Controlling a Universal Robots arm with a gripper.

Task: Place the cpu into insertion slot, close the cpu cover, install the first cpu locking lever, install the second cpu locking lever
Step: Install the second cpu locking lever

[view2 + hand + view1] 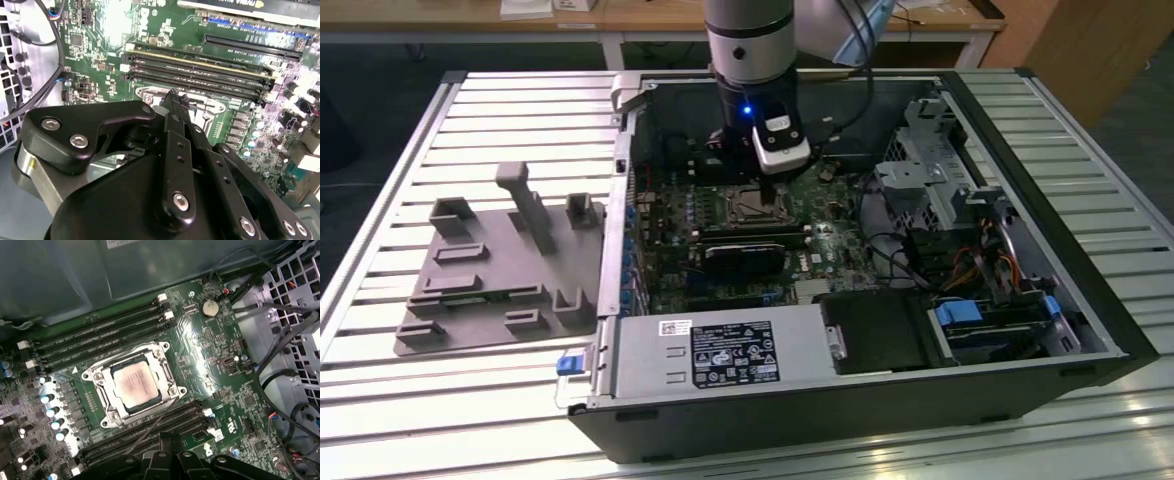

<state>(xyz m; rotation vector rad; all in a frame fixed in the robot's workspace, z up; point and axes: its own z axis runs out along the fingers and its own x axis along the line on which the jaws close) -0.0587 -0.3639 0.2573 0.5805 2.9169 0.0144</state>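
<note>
Above the closed cpu cover (134, 384), gripper (172, 100) fingers pressed together, holding nothing.

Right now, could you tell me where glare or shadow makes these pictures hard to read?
In the first wrist view, glare whitens the dull silver-grey square cpu and the green circuit board beside it; in the second wrist view, a bright patch washes out that board; in the exterior view, the black computer case interior lies in shadow.
</note>
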